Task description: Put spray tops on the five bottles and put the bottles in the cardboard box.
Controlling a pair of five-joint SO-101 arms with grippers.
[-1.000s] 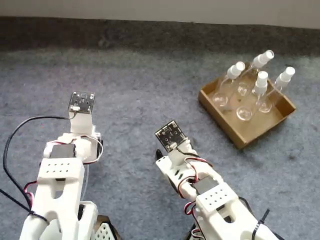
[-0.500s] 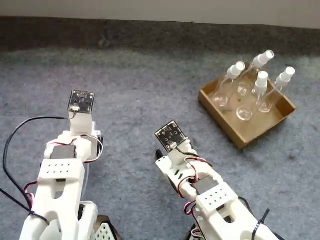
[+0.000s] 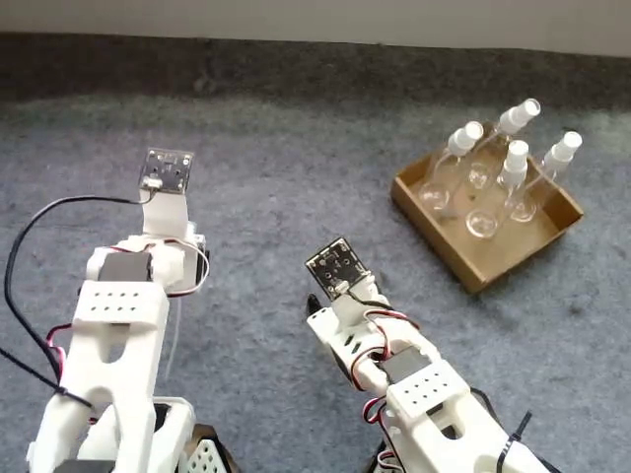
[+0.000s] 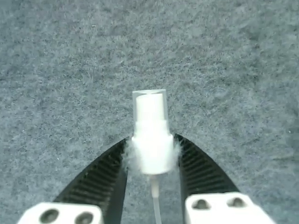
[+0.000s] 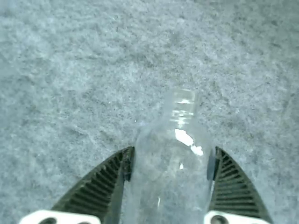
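High view: the cardboard box (image 3: 434, 239) sits at 2 o'clock, near the table's (image 3: 286, 168) right edge, and holds four capped bottles (image 3: 442, 172). Open grey surface lies between it and both arms.
Left wrist view: the left gripper (image 4: 151, 140) is clamped on a white spray top (image 4: 150, 114).
Right wrist view: the right gripper (image 5: 173, 151) is clamped on an uncapped clear bottle (image 5: 180, 116).

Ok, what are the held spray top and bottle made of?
The spray top looks like opaque white plastic, smooth and matt. The bottle is clear and glossy, probably plastic: the carpet shows through it, with bright glints.
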